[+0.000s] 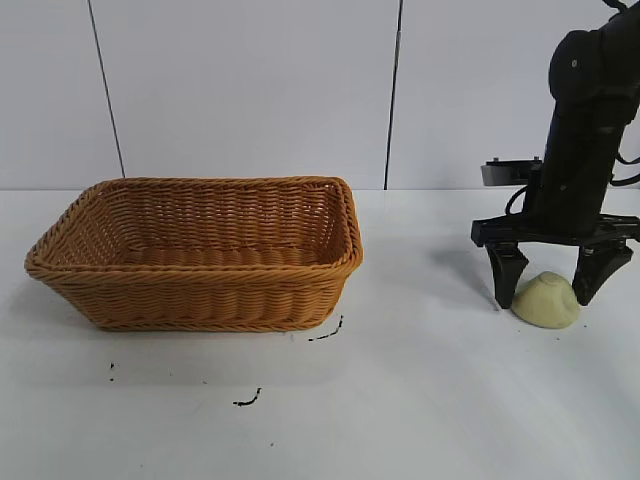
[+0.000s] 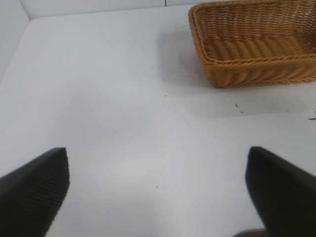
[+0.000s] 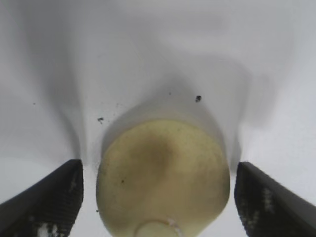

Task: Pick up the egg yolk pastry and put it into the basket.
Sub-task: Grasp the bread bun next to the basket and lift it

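As your exterior view lists it: one basket (image 1: 195, 252) at left, one egg yolk pastry (image 1: 546, 299) lower right on the white table (image 1: 420, 390), between the right gripper (image 1: 546, 282)'s wide jaws. Left wrist view: left gripper (image 2: 157, 190) wide, one basket upper right. Right wrist view: one pastry, fingers (image 3: 47, 200) apart from it.

Basket (image 1: 200, 255) orange-brown woven; pastry (image 1: 546, 299) pale yellow; right pincer (image 1: 547, 272) black.

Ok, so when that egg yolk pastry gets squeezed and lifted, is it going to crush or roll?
The egg yolk pastry looks soft and matte, so it probably dents under a hard squeeze. It sits flat on the table, so rolling seems unlikely. The right end effector straddles it, open; it likely lifts easily.
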Motion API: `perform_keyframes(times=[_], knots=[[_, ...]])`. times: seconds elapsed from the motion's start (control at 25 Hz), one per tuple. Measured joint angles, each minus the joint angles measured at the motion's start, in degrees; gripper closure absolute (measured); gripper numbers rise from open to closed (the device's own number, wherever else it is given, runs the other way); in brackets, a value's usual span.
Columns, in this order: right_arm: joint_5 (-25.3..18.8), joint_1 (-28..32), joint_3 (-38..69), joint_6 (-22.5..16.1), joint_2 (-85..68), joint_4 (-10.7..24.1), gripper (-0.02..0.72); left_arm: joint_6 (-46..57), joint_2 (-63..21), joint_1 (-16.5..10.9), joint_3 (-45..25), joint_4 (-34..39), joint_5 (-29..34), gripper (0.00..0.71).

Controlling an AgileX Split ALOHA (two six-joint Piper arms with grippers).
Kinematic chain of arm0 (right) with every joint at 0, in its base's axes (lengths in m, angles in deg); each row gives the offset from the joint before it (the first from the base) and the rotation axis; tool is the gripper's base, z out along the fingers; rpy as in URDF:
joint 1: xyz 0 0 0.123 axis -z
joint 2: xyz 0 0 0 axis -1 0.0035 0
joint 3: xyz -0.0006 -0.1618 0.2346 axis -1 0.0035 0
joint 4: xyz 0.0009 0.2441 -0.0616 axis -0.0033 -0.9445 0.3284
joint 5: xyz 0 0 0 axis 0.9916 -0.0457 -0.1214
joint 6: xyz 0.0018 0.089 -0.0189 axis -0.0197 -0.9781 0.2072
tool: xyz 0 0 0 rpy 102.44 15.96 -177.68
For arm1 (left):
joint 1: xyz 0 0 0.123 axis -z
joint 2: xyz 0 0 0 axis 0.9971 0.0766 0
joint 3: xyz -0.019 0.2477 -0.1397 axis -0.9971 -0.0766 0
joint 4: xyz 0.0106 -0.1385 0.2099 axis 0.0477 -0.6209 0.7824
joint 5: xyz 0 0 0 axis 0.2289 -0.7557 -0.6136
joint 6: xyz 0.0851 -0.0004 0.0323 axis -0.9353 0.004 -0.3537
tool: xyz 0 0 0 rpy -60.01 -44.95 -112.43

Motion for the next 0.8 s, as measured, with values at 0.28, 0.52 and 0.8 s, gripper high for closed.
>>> perform_keyframes(times=[0.28,0.52,0.8], knots=[[0.00,0.00,0.00,0.00,0.00,0.00,0.472,0.00,0.00,0.00,0.00,0.00,0.00,0.014],[-1.27,0.00,-0.45,0.00,-0.71,0.02,0.537,0.00,0.00,0.00,0.00,0.00,0.00,0.014],[-10.33,0.00,-7.78,0.00,-6.39,0.06,0.542,0.00,0.00,0.00,0.00,0.00,0.00,0.014]])
